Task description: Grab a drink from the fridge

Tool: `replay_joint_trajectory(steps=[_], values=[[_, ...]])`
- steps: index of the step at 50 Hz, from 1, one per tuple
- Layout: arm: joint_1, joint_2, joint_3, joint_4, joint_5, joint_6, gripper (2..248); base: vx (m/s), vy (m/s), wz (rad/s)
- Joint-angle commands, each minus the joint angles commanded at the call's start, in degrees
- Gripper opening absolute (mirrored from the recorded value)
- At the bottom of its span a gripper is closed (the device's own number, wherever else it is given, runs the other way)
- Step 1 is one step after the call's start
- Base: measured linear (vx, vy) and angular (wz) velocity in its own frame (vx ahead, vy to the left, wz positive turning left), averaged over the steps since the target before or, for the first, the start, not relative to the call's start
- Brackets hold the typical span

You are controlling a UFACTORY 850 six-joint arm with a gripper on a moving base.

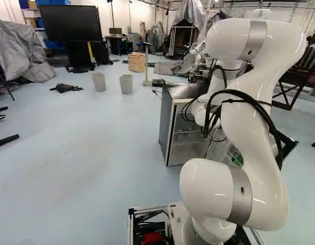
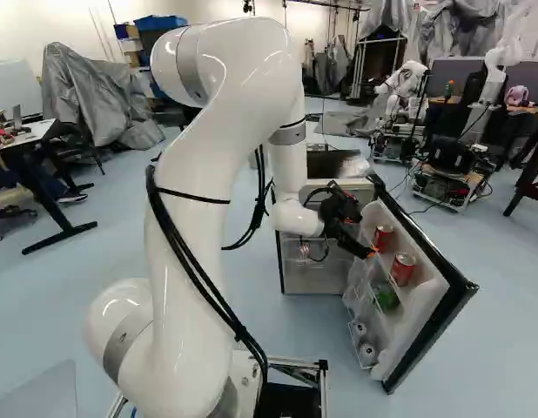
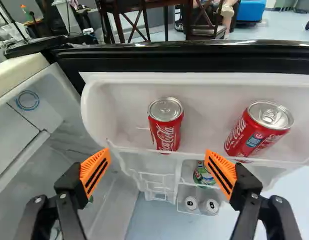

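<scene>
Pale blue floor (image 1: pixel 86 153) all over this room, with a big black flat screen (image 1: pixel 71 23) far left and two light-grey plastic bins (image 1: pixel 98 81) (image 1: pixel 126 84) a bit right of it.Pale blue smooth floor (image 1: pixel 86 153) runs through the whole room, with a big black flat screen (image 1: pixel 71 23) at the far left, then two light-grey bins (image 1: pixel 126 84). Right of those sits a dark-sided fridge (image 1: pixel 166 125), standing open. Next along is the black two-finger gripper with orange pads (image 2: pixel 356 233), fingers spread wide, up by the door. Drinks-wise, two red metal cans share the white plastic upper door shelf (image 3: pixel 114 107): the farther, left can (image 2: pixel 384 237) is ahead of the gap between the fingers, and the nearer, right can (image 2: pixel 403 268) is off past one finger. Below them there's a green can (image 2: pixel 386 298). Far right, another white robot (image 2: pixel 495 61).
</scene>
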State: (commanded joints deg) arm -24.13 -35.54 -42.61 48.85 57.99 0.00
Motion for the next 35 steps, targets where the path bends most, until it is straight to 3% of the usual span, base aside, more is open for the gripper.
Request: replay_joint_trajectory(steps=[35], values=[[-2.3,-1.8,-2.9,0.0,0.0,0.0,247,0.000,0.000,0.000]])
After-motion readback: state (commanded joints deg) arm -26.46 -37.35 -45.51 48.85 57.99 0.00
